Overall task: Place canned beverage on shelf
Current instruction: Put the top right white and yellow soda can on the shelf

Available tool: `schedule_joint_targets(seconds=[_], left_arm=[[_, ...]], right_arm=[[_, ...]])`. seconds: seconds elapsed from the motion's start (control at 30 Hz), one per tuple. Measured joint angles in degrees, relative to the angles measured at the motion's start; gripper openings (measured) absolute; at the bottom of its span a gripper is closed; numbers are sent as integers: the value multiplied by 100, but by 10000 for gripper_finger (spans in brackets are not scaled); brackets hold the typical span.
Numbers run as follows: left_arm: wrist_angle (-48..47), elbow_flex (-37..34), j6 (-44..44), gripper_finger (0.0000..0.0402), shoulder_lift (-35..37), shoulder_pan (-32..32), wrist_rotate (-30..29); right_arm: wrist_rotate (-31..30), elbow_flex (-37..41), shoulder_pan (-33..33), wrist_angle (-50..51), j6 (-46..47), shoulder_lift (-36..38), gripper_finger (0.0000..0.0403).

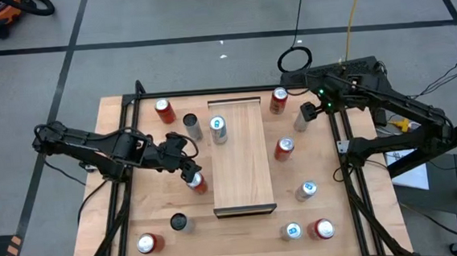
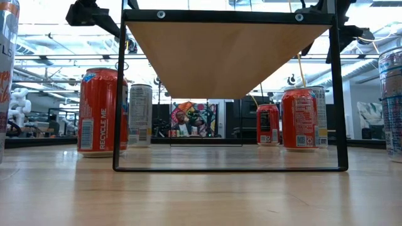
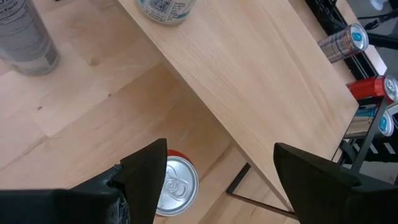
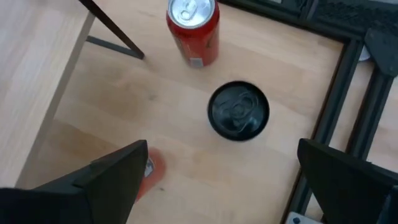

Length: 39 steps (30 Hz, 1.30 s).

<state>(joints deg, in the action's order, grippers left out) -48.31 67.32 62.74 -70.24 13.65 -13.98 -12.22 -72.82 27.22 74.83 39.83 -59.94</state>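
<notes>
The shelf [image 1: 242, 155], a long pale-wood board on thin black legs, stands mid-table. A white-and-blue can [image 1: 218, 129] stands upright on its far left part. My left gripper [image 1: 186, 168] is open just left of the shelf, above an upright red can [image 3: 176, 184]. That can's silver top shows beside one finger, and the gripper touches nothing. My right gripper [image 1: 309, 111] is open near the table's far right corner. It is above an upright dark-topped can [image 4: 238, 111], which shows between the two fingers with nothing touching it.
More upright cans stand around the shelf: red ones [image 1: 164, 110], [image 1: 279, 100], [image 1: 284, 147], [image 1: 148, 243], [image 1: 323, 229], silver ones [image 1: 192, 126], [image 1: 306, 190], [image 1: 292, 232] and two dark-topped ones [image 1: 179, 222]. The black table frame [image 4: 339, 93] runs close beside the right gripper.
</notes>
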Motion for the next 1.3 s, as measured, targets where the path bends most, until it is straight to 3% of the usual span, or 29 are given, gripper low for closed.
schedule_joint_targets(seconds=[0.43,0.93,1.1,1.3], left_arm=[[-20,1,-15,297,0,0,-21],[7,88,-2,297,0,0,-51],[521,356,-15,297,2,0,14],[595,578,-25,297,22,-2,-325]], right_arm=[[102,0,97,-47,-276,-8,400],[183,153,363,-48,-930,-500,400],[24,153,363,-434,-1382,-537,400],[54,153,356,-1146,-1523,-483,400]])
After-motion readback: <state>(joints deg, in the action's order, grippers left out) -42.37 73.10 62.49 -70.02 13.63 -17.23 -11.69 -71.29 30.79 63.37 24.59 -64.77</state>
